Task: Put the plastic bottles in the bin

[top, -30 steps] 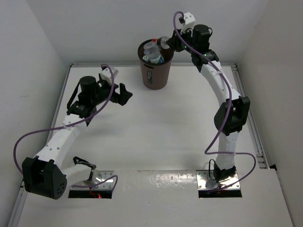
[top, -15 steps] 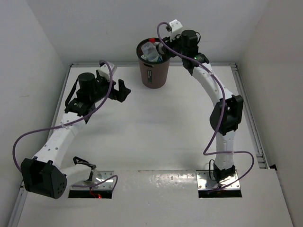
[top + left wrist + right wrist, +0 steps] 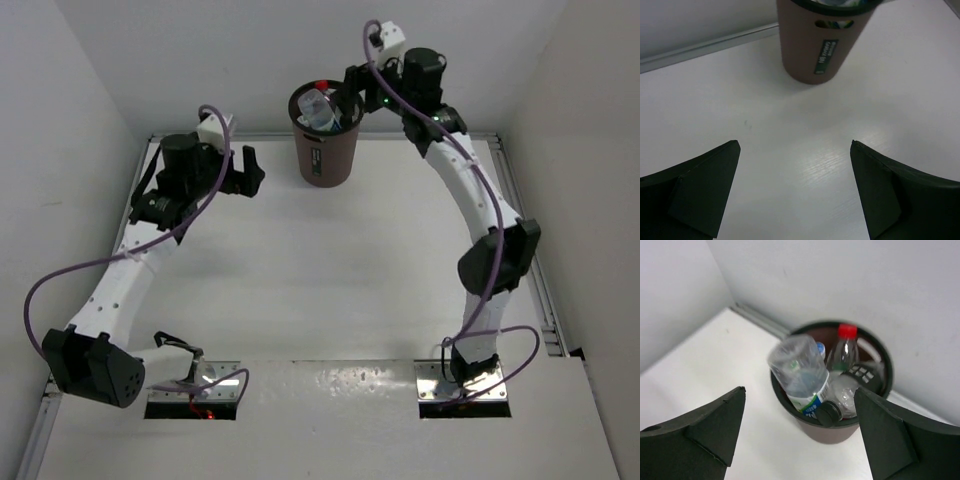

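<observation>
Bin — one. Bottles inside it: at least four told apart, heaped and overlapping, exact count unclear. Red cap: one. Black cap: one. Green sticker on bin wall: one. Tools: two — left tool, right tool. Worktop: one.

Bright, even light; soft shadows.

1. Bin: a dark brown round wastebasket, tapering toward its base. It stands upright at the top centre of the overhead view and has a green sticker below its handle slot.
2. Plastic bottles: piled inside the bin, poking above its rim. A clear bottle with a blue-and-white label leans base-up at the left. A red-capped bottle stands behind it, and a dark-capped bottle lies at the front.
</observation>
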### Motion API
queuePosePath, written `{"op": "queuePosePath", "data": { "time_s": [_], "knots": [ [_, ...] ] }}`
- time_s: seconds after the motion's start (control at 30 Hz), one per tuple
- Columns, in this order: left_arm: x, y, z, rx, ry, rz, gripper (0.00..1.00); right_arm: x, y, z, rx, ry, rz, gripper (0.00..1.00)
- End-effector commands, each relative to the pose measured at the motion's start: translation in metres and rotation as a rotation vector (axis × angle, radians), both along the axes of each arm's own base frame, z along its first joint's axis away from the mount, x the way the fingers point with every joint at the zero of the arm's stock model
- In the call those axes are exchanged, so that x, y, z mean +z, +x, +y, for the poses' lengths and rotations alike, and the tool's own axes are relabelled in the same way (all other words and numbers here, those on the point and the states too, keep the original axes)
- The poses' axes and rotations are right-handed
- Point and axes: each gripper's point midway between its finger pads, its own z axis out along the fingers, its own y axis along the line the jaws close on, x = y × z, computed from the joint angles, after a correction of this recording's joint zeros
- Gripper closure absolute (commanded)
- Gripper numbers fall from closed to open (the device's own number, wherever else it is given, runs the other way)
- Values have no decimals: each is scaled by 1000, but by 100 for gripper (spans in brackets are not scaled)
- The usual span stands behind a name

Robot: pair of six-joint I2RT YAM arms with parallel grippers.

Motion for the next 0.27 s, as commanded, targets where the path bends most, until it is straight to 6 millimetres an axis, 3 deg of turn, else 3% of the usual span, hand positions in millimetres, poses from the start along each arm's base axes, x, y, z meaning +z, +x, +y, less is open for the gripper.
{"op": "queuePosePath", "data": {
  "time_s": [0.0, 0.03, 0.07, 0.1, 0.13, 0.17, 0.2, 0.23],
  "knots": [
    [16, 7, 34, 180, 63, 45, 1, 132, -43, -47, -47, 139, -223, 12],
    [21, 9, 38, 206, 73, 46, 1, 146, -60, -61, -67, 139, -233, 12],
    [17, 8, 46, 236, 85, 61, 1, 135, -60, -69, -84, 129, -202, 12],
    [15, 8, 51, 262, 97, 68, 1, 122, -62, -100, -143, 108, -153, 12],
    [15, 8, 55, 271, 97, 69, 1, 111, -70, -112, -166, 98, -122, 12],
    [6, 5, 61, 290, 105, 86, 1, 86, -69, -121, -184, 80, -66, 12],
    [12, 4, 58, 274, 92, 67, 1, 85, -77, -156, -250, 80, -47, 12],
    [7, 4, 61, 275, 92, 78, 1, 67, -86, -165, -266, 72, -3, 12]
  ]
}}
